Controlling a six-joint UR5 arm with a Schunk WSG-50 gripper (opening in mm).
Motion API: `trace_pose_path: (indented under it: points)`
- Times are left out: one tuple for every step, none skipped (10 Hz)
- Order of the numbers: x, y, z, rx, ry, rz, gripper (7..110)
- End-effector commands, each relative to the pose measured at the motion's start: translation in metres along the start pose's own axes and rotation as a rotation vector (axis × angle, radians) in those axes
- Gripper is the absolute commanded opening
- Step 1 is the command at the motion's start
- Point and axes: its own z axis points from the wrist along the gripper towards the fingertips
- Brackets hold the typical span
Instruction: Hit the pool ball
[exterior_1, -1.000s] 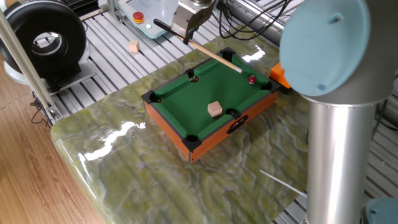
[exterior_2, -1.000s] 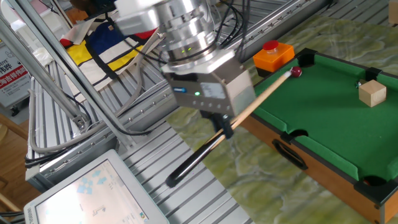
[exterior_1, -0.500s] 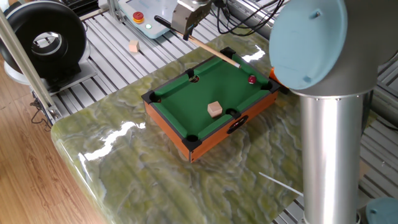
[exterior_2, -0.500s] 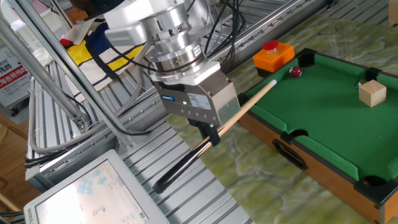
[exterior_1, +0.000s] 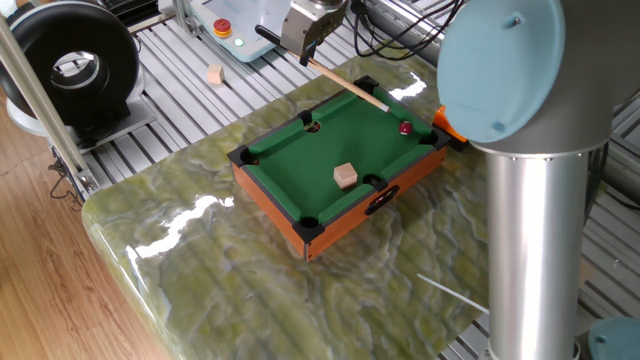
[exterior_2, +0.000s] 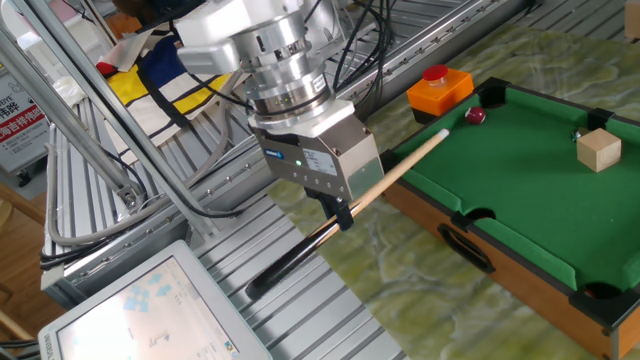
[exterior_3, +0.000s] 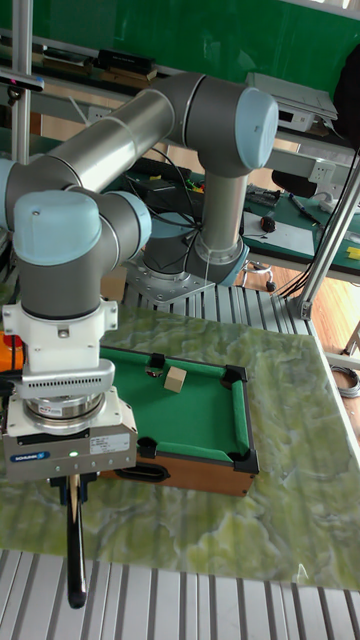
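The pool ball (exterior_1: 405, 128) (exterior_2: 476, 116) is a tiny dark-red ball resting on the green felt near a corner pocket of the small pool table (exterior_1: 300, 215) (exterior_2: 520, 290) (exterior_3: 238, 420). My gripper (exterior_1: 305, 40) (exterior_2: 340, 208) (exterior_3: 70, 482) is shut on a wooden cue stick (exterior_1: 345, 85) (exterior_2: 400, 165) with a black butt (exterior_3: 75, 560). The cue slants over the table's rail, and its tip stops a short gap from the ball. A tan wooden cube (exterior_1: 346, 176) (exterior_2: 599, 150) (exterior_3: 176, 378) sits mid-felt. In the tall view the arm hides the ball.
A red button on an orange box (exterior_2: 440, 88) stands just outside the table corner by the ball. A white screen device (exterior_2: 130, 310) lies near the gripper. A second small cube (exterior_1: 214, 74) and a control panel (exterior_1: 222, 28) lie on the slatted bench.
The gripper drew the cue back, so its tip went from beside the ball to a short gap away, with a slight nudge forward since. The ball has not moved.
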Motion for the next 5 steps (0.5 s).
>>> trace_pose_path:
  points:
    - [0.0051, -0.0023, -0.0029, -0.013, -0.002, 0.06, 7]
    - [0.0072, -0.0048, -0.0037, -0.008, 0.003, 0.064, 7]
    - [0.0086, -0.0053, -0.0039, -0.008, 0.002, 0.067, 7]
    - [0.0094, -0.0053, -0.0041, -0.01, 0.002, 0.069, 7]
    - [0.0106, -0.005, -0.0044, -0.014, 0.0, 0.07, 7]
